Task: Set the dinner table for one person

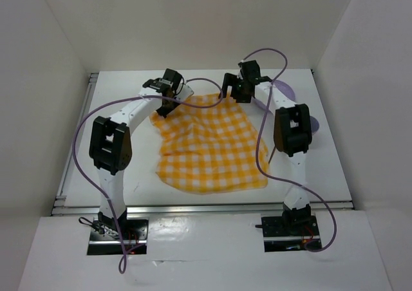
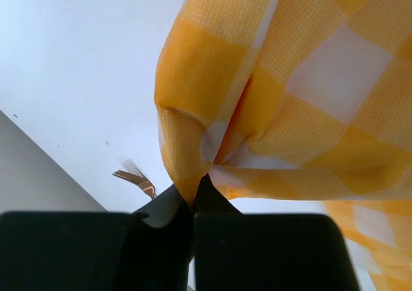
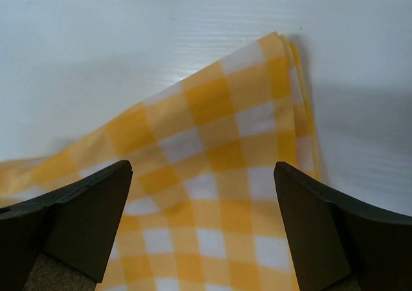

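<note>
The white dinner table carries a yellow-and-white checked cloth, spread out but wrinkled at its left side. My left gripper is shut on the cloth's far left corner. In the left wrist view the jaws pinch a bunched fold of the cloth and lift it off the table. My right gripper is open and empty above the cloth's far right corner. In the right wrist view its fingers straddle the cloth, which lies flat on the table.
A copper-coloured fork lies on the table beyond the left gripper. Two purple round things show partly behind the right arm at the far right. White walls enclose the table on three sides. A metal rail runs along the near edge.
</note>
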`<action>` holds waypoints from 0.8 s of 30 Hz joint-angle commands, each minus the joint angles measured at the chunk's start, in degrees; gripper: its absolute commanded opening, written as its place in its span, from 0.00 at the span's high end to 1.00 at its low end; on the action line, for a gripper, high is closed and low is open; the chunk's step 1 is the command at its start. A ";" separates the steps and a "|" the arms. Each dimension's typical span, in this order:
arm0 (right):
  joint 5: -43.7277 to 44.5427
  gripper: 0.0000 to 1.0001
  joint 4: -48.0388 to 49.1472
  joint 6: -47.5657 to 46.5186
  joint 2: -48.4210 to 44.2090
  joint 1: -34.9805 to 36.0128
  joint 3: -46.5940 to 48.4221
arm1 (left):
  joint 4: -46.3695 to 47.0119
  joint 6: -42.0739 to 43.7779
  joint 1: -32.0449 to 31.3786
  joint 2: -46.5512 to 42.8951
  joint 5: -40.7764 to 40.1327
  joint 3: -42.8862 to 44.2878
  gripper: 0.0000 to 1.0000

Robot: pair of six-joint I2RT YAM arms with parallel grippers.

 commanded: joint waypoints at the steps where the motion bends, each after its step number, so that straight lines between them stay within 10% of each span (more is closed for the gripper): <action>1: 5.54 0.01 -4.10 8.47 3.30 1.55 5.06 | 0.50 1.22 -0.14 -0.58 0.36 -0.25 1.00; 18: 24.43 0.01 -10.42 14.46 15.08 5.24 20.09 | 0.50 0.69 -0.14 -0.58 0.89 -1.39 1.00; 24: 15.92 0.01 -11.74 12.70 19.47 3.93 21.32 | -0.12 0.69 -0.14 -0.06 0.89 -0.07 1.00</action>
